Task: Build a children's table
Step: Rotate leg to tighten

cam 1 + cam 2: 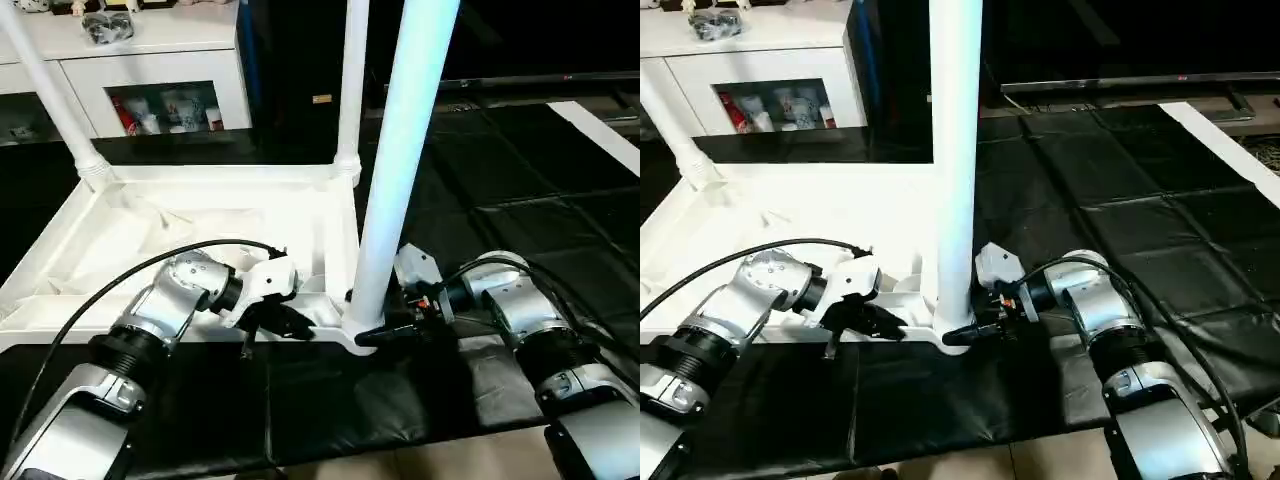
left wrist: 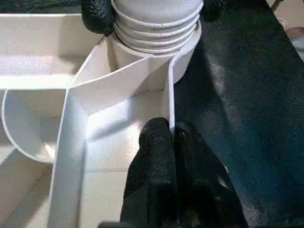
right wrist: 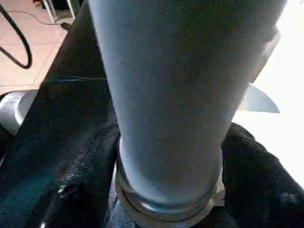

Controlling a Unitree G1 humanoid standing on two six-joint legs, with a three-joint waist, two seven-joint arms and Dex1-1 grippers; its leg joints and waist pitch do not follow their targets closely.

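Observation:
The children's table lies upside down on a black mat, its white ribbed underside (image 1: 120, 240) facing up. Two legs (image 1: 350, 80) (image 1: 50, 90) stand in the far corner sockets. A third leg (image 1: 400, 150) stands upright in the near right socket, its ridged collar (image 2: 156, 23) seated in it. My left gripper (image 1: 285, 325) is shut on the table's thin near rim (image 2: 170, 95), just left of that socket. My right gripper (image 3: 168, 190) reaches in from the right and is shut on the base of the near leg (image 3: 171, 95), one finger (image 3: 256, 180) on each side.
A white cabinet with glass doors (image 1: 160, 100) stands behind the table at the back left. The black padded mat (image 1: 520, 200) spreads to the right and towards me. A black cable (image 1: 150, 265) arcs over my left forearm. Light floor tiles (image 1: 420, 465) border the mat's near edge.

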